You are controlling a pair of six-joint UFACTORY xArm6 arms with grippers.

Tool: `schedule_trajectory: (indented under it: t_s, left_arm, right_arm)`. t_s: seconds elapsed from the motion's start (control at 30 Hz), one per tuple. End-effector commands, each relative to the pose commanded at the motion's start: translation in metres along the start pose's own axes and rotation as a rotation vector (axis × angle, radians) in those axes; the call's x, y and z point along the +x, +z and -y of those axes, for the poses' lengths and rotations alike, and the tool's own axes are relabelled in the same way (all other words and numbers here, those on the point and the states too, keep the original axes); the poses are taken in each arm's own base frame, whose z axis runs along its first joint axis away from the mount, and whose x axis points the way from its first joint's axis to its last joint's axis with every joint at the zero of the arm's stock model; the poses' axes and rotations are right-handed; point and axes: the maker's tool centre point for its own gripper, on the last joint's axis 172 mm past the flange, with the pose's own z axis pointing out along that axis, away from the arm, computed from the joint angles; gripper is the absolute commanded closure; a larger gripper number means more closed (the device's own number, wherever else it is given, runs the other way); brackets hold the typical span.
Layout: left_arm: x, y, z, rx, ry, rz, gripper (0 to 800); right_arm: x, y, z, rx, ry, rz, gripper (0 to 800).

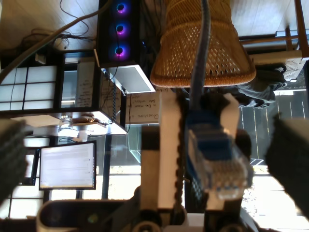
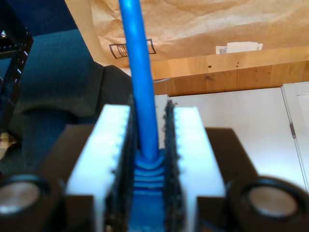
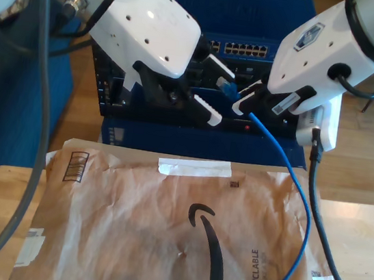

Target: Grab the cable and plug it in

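- Standing at the exterior view's left: my first gripper (image 3: 213, 88), fingers spread wide, empty, facing the plug (image 3: 227, 86).
- Centre: plug raised before the network switch (image 3: 244, 49), in no port.
- Right: my second gripper (image 3: 247, 101) clamped on the cable (image 3: 301, 217), which trails over brown paper (image 3: 161, 233).
- We judge: grab done, insertion left.

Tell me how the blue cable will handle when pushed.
Probably floppy: the cable hangs in a slack curve below my second gripper. The stub by the plug should push fairly stiffly, since the fingers clamp its boot. It seems light, being thin.
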Motion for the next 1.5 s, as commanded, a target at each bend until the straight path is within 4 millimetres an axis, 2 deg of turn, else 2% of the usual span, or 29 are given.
schedule_trajectory:
  t_s: [0.17,0.23,0.43,0.57,0.73,0.97,1.5]
  left_arm:
    - [0.000,0.000,0.000,0.000,0.003,0.000,238]
    - [0.002,-0.002,-0.001,-0.005,-0.003,0.000,299]
    - [0.003,-0.005,-0.004,-0.016,-0.005,0.001,410]
    - [-0.006,-0.006,-0.005,-0.019,-0.003,0.037,414]
    - [-0.007,-0.010,-0.007,-0.028,-0.011,0.057,416]
    - [-0.006,-0.009,-0.009,-0.033,-0.016,0.057,498]
    - [-0.003,-0.008,-0.008,-0.030,-0.021,0.056,578]
  right_arm:
    - [0.000,0.000,0.000,0.000,-0.002,-0.001,798]
    - [0.000,0.000,-0.001,-0.002,-0.003,-0.002,797]
    - [-0.001,0.001,-0.001,-0.003,-0.004,-0.001,797]
    - [-0.001,0.001,-0.002,-0.004,-0.004,-0.001,797]
    - [-0.001,0.001,-0.001,-0.003,-0.002,-0.001,797]
    - [-0.001,0.001,-0.001,-0.003,-0.002,-0.001,797]
    - [0.000,0.001,-0.001,-0.004,-0.002,-0.001,797]
